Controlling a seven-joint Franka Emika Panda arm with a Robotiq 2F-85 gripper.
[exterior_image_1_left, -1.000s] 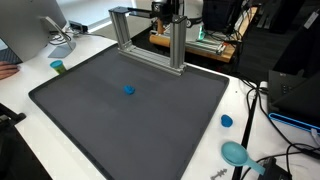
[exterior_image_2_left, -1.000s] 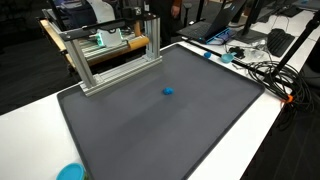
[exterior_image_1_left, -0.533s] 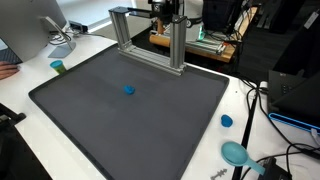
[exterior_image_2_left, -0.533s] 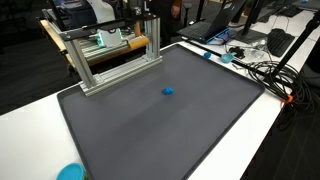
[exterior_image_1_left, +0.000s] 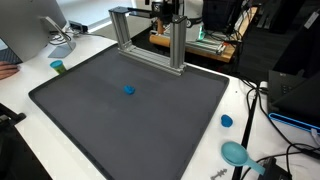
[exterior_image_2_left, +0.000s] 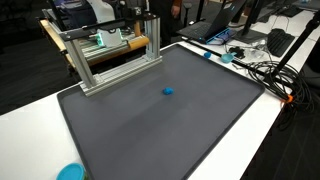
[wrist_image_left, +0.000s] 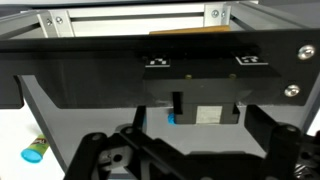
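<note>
A small blue block (exterior_image_1_left: 128, 89) (exterior_image_2_left: 168, 90) lies alone on the dark grey mat (exterior_image_1_left: 120, 125) (exterior_image_2_left: 160, 135). At the mat's far edge stands an aluminium frame (exterior_image_1_left: 150, 42) (exterior_image_2_left: 110, 55). My gripper (exterior_image_1_left: 165, 9) hangs high behind that frame's top bar, far from the block. In the wrist view the gripper (wrist_image_left: 195, 160) is open with nothing between its dark fingers (wrist_image_left: 100, 152). Past them, under a black bar, a bit of the blue block (wrist_image_left: 170, 118) shows.
A green tub with a teal lid (exterior_image_1_left: 58, 67) (wrist_image_left: 33, 153) stands on the white table beside the mat. A blue cap (exterior_image_1_left: 227, 121) and a teal round piece (exterior_image_1_left: 236, 153) (exterior_image_2_left: 226, 58) lie off another side. Cables (exterior_image_1_left: 255, 100) (exterior_image_2_left: 262, 70) and a monitor (exterior_image_1_left: 30, 30) flank the mat.
</note>
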